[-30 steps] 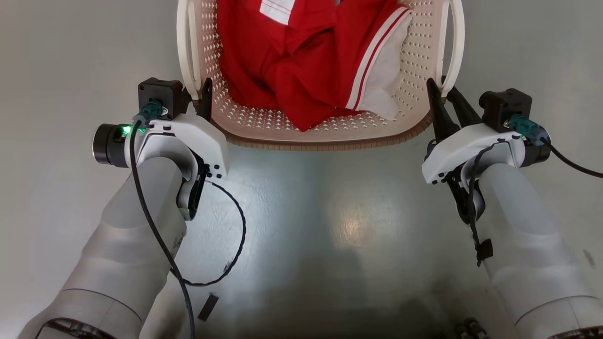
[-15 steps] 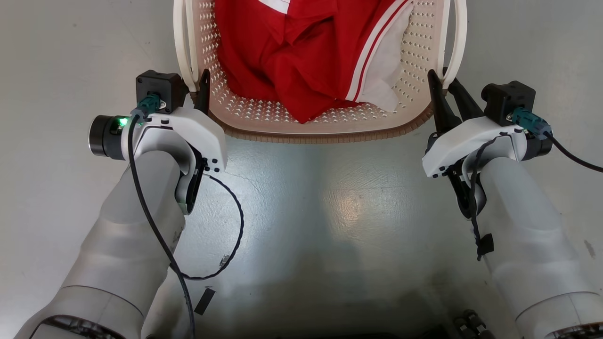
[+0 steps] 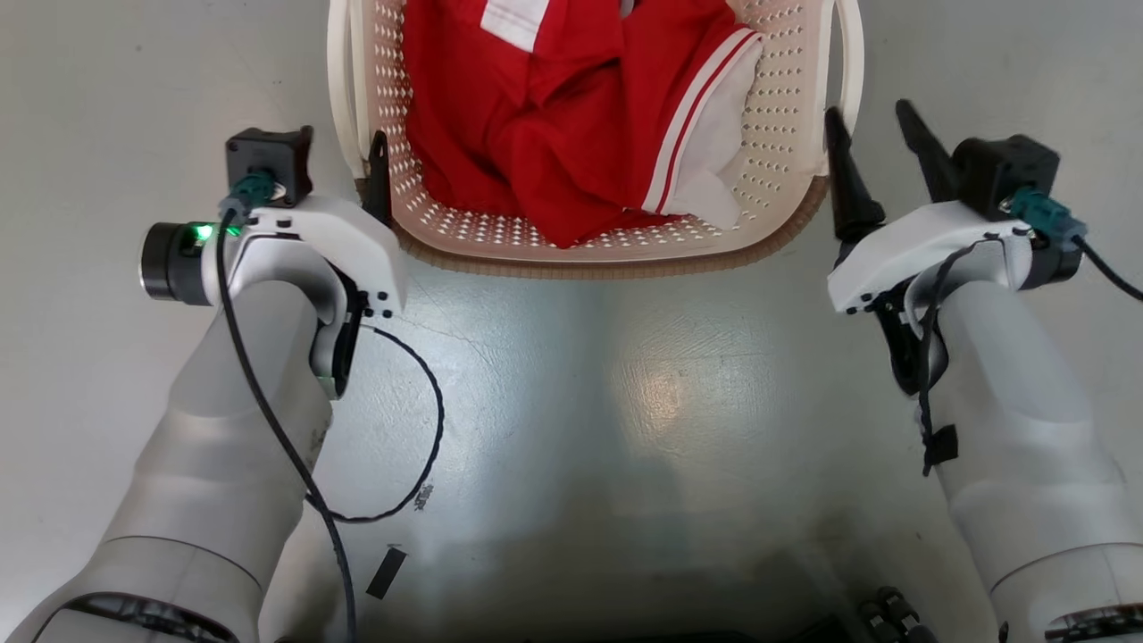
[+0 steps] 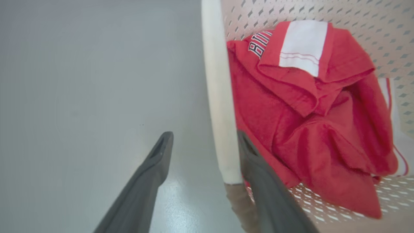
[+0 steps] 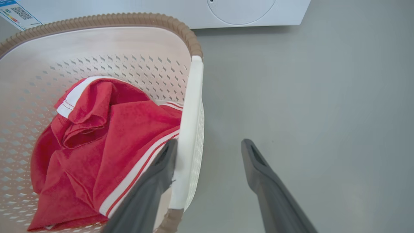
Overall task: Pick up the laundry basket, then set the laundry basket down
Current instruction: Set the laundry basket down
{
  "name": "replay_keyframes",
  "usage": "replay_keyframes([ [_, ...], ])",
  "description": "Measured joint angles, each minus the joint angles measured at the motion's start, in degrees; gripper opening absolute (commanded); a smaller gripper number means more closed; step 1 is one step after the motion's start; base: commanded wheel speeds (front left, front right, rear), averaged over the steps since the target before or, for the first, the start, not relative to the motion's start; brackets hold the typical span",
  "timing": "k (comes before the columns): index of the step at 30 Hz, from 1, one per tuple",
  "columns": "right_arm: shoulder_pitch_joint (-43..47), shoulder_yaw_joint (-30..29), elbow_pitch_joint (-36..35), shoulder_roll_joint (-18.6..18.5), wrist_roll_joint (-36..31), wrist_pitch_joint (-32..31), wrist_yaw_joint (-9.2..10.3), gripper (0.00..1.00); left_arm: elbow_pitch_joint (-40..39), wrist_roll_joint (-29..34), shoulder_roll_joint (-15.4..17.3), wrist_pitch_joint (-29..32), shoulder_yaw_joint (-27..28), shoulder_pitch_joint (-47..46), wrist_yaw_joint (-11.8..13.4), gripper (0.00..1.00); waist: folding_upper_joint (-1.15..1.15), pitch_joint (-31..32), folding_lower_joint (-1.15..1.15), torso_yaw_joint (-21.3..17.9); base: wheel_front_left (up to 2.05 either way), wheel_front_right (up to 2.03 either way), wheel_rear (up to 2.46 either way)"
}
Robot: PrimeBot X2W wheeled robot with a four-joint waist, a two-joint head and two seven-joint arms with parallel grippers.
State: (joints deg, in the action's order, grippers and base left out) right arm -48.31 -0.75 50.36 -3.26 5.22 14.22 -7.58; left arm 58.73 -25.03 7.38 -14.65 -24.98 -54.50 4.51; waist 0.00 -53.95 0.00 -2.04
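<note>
Basket sits on floor, between the two grippers, near rim abt level w/ the gripper bodies, behind the fingertips. L gripper: jaws released, spread wide, nothing clamped. L handle runs thru the gap, hard by inner finger; can't tell if they touch. That finger is on basket side of handle; outer finger well clear, over bare floor. R gripper: same deal, jaws apart, holding nothing. R handle inside the gap, right against inner finger, which reaches in on basket side; outer finger apart from handle, outside basket, over floor. Red shirt w/ white stripes & a white panel lies crumpled in basket, just past both inner fingertips; contact w/ either not clear. Washer stands well beyond R jaws, behind basket's far rim. Head view: R fingertips sit by lower end of R handle; L gripper's visible finger stands at base of L handle.
</note>
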Motion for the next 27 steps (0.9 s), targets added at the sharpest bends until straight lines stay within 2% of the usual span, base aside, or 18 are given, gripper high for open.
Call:
replay_keyframes([
  [7,0.2,-1.0,-1.1,0.0,0.1,0.0,0.0,1.0,0.5,0.6,-0.2,0.0,1.7,0.0,-0.3,1.0,0.0,1.1,0.0,-0.5,0.0,0.0,0.0],
  [16,3.8,0.3,-7.4,-0.1,4.8,0.0,0.0,1.0,-6.8,2.0,0.7,0.0,6.6,3.1,-0.3,1.0,0.0,5.8,0.0,-1.7,0.0,0.0,0.0],
  [21,8.3,0.5,-10.7,0.0,5.6,0.0,0.0,1.0,-11.0,2.0,0.3,0.0,10.0,8.0,-2.8,1.0,0.0,10.5,0.0,-2.6,0.0,0.0,0.0],
  [27,14.8,-1.0,-13.1,0.0,4.4,0.0,0.01,1.0,-14.1,4.3,-0.8,-0.1,12.8,14.7,-4.1,1.0,0.0,17.7,0.0,-3.1,0.0,0.0,0.0],
])
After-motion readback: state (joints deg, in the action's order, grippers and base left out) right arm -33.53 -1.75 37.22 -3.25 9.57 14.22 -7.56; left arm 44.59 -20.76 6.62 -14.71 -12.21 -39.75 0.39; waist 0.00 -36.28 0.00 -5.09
